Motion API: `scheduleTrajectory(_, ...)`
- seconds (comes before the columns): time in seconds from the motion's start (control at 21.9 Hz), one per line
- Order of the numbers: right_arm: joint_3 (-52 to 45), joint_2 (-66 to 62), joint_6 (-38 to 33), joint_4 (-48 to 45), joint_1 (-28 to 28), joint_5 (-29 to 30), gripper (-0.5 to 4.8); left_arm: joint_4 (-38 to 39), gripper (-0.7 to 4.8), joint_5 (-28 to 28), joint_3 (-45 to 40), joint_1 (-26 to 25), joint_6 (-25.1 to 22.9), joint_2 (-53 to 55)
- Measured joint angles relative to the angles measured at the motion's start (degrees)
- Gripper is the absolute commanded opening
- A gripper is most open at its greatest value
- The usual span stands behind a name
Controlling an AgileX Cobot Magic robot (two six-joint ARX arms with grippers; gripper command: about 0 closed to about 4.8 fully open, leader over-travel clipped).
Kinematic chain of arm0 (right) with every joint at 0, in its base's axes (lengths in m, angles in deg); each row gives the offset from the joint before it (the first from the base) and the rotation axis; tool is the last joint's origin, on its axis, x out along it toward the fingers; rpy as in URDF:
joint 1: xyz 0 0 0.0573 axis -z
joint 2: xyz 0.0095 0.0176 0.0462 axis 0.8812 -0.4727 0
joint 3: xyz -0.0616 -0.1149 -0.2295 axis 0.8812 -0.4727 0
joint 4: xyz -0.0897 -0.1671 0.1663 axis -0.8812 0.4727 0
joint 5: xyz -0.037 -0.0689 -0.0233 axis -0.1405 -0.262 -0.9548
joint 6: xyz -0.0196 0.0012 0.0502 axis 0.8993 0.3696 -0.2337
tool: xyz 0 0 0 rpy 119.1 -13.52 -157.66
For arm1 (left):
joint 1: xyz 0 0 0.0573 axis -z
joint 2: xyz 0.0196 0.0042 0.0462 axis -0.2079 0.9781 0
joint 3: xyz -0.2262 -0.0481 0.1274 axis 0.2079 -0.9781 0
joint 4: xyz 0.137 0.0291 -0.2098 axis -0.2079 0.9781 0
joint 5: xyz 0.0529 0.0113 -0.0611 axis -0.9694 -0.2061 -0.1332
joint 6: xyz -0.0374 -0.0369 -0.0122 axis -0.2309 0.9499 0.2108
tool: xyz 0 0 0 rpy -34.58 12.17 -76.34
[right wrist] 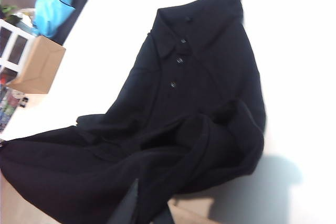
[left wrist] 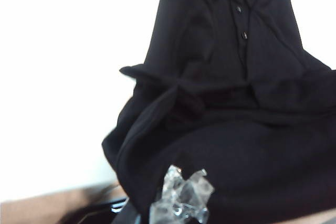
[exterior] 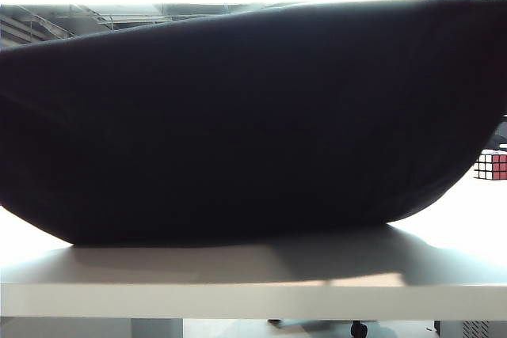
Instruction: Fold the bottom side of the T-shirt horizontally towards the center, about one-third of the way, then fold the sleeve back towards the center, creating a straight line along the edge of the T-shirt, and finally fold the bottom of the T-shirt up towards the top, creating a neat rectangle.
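From my station, the T-shirt hangs lifted as a broad black sheet above the white table, filling the exterior view; its collar end with the buttoned placket still lies on the tabletop. In the left wrist view, the left gripper, fingertips wrapped in clear tape, is clamped on the bottom of the T-shirt. In the right wrist view, the right gripper is likewise closed on that fabric. A Rubik's cube sits at the table's right.

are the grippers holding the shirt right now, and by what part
Yes, both: the T-shirt hangs lifted off the table. The left gripper and right gripper pinch its lower fabric, apparently near the hem.
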Motion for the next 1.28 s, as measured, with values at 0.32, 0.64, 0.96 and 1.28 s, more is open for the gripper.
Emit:
scheduleTrajectory(0.32, 8.0, -23.9, -1.5, -16.8, 1.5, 1.3, -0.03, -29.0, -0.06, 4.5, 4.0, 0.1, 8.6, 18.4)
scheduleTrajectory(0.64, 23.2, -51.3, -0.6, -24.6, 1.1, 2.4, -0.03, -37.4, -0.06, 5.2, 25.6, 0.5, 8.8, 47.8)
scheduleTrajectory(0.96, 28.4, -59.8, -0.5, -27.4, 1.1, 2.0, -0.03, -38.8, -0.06, 4.8, 34.1, 2.7, 8.7, 60.2)
scheduleTrajectory(1.28, 29.5, -64.2, -0.5, -34.6, 1.2, 1.2, 2.58, -44.7, 0.15, 4.0, 37.9, 4.7, 8.7, 67.7)
